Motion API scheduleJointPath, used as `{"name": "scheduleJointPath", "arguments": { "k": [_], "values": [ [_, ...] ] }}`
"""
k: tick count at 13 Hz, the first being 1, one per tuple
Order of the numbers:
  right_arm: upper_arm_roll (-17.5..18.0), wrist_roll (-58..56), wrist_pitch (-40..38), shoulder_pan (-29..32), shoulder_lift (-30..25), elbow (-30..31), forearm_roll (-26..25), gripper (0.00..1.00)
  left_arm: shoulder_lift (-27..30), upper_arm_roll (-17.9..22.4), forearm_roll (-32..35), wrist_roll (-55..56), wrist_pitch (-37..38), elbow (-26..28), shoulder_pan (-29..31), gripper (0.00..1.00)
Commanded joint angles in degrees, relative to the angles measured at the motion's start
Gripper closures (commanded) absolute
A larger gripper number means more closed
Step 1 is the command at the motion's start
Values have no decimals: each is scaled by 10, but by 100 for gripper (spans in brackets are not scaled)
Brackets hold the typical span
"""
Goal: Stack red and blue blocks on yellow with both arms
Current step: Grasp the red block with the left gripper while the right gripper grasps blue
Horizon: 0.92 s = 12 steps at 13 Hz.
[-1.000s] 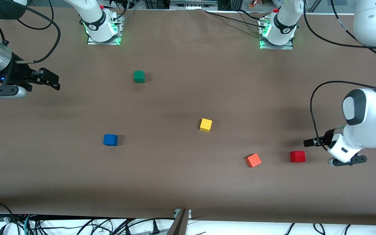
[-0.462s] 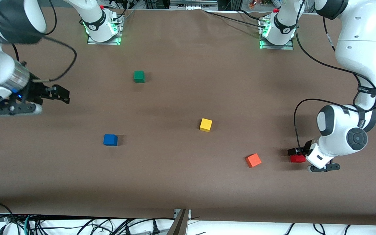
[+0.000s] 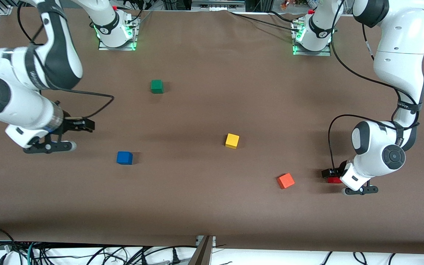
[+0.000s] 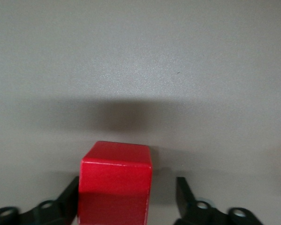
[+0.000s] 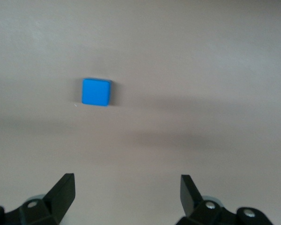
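Red matte cube [image 4: 115, 180] sits between my left gripper's [image 4: 129, 197] open fingers, one touching. My right gripper [image 5: 127, 194] hangs open above the table near the blue matte cube [image 5: 95, 92].

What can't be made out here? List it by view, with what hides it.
- Front view: red block mostly covered by the left gripper.
- Left wrist view: red block's lower part cut off by the picture's edge; contact with the fingers unclear.
- Right wrist view: right gripper's fingers cut off.

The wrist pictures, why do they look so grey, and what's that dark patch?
Left wrist view: the brown table shows washed-out grey, a soft shadow beside the red block. Right wrist view: the blue block is slightly soft, with faint shadow bands. Front view: even light, green glow at the bases.
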State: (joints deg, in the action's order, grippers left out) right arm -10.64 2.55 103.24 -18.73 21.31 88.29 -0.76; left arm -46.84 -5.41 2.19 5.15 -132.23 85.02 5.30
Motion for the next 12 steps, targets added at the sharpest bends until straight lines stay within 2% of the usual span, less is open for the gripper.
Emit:
{"name": "scheduleJointPath", "arguments": {
  "k": [1, 2, 6, 9, 12],
  "values": [
    [-2, 7, 43, -4, 63, -17, 41, 1, 3, 0, 11, -30, -5, -3, 5, 88],
    [-2, 21, 65, -5, 85, -17, 51, 1, 5, 0, 10, -43, -4, -7, 5, 100],
    [0, 61, 165, -17, 165, -30, 68, 1, 29, -7, 2, -35, 24, -39, -19, 100],
    [0, 62, 198, -17, 190, -29, 72, 1, 63, -11, 0, -32, 61, -38, -87, 100],
    [4, 57, 217, -17, 202, -25, 88, 5, 75, -11, -1, -20, 66, -38, -175, 100]
  ]
}}
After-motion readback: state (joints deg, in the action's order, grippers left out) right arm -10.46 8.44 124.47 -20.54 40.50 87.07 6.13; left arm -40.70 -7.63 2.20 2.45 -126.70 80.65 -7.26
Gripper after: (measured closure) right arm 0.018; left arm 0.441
